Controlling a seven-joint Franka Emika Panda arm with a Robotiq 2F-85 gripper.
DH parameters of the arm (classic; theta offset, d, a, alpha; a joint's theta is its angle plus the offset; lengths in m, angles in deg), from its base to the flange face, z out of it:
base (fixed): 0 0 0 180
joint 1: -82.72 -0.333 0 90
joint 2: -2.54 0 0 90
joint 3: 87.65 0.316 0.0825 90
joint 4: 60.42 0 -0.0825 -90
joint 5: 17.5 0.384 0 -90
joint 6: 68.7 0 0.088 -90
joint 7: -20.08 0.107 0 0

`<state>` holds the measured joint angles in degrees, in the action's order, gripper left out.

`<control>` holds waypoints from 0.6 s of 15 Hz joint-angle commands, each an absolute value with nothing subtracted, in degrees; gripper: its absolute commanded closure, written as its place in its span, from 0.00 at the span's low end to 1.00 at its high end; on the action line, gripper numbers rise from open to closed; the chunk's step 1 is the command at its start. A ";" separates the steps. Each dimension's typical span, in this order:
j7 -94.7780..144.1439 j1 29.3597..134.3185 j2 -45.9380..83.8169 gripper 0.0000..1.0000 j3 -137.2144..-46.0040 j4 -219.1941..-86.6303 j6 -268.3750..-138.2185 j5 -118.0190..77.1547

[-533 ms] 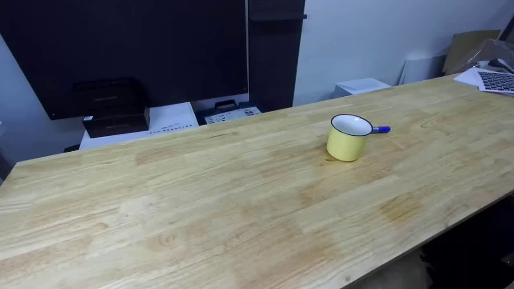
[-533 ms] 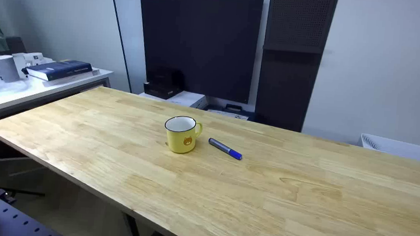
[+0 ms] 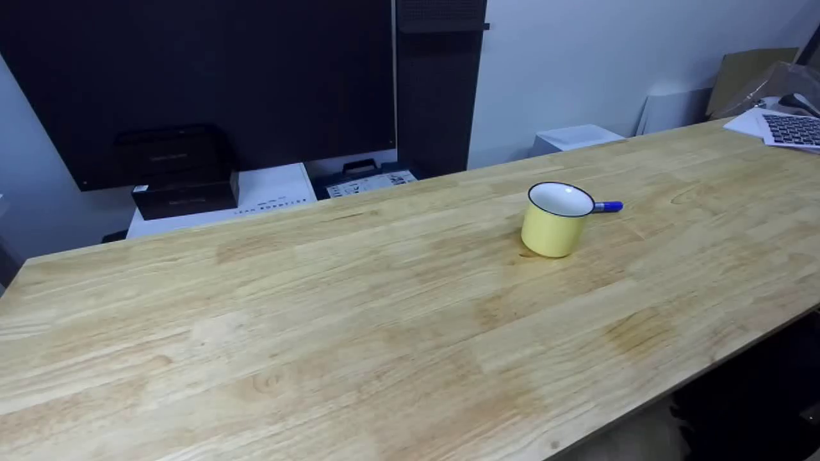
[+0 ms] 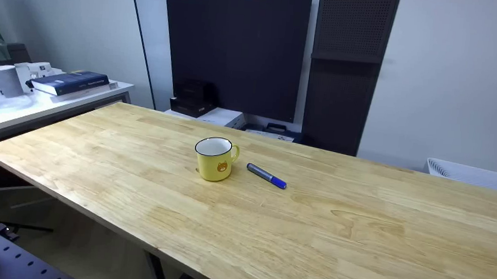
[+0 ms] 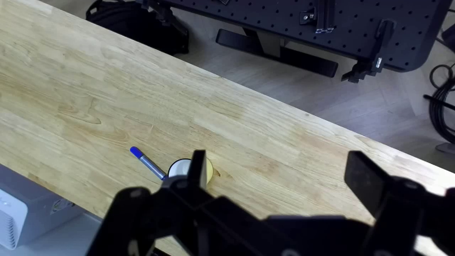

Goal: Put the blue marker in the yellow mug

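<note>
Closest to you in the wrist view is the claw [image 5: 275, 161], its fingers [image 5: 364, 181] spread wide with only bare worktop [image 5: 256, 117] showing through the gap, so it has hold of nothing; one finger crosses your line to the yellow mug [image 4: 211, 167] and covers part of it, while both exterior views show the mug well apart from the claw. Take that mug as your landmark; it stands upright on the worktop, dark rim uppermost, pale inside showing, an orange face [image 4: 222, 167] printed on its side; the blue marker [image 4: 266, 176] lies flat just beside the mug, on the handle side, outside it and not touching; its bright blue cap end is turned away from the mug, its dark end nearest to it. Behind the mug, past the worktop, you have a dark case [image 3: 368, 180] and a white box [image 3: 275, 187] with a black box [image 3: 186, 200] on it; farther behind the mug come a large dark panel [image 4: 238, 45] and a tall perforated panel [image 4: 355, 28]. Well apart from the mug, on its marker side, is a keyboard [image 3: 793, 131]; well off to the mug's other side are a blue book [image 4: 72, 82] and a grey cup [image 4: 7, 83].
</note>
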<state>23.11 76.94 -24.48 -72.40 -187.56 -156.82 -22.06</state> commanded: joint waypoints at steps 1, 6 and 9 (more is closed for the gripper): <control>23.75 75.23 -24.20 0.00 -73.76 -187.39 -156.62 -22.59; 24.38 75.77 -24.65 0.00 -73.90 -187.73 -157.70 -23.90; 22.88 77.37 -26.58 0.00 -76.95 -189.96 -164.43 -29.14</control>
<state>23.20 76.76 -24.65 -73.58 -187.91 -159.28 -25.44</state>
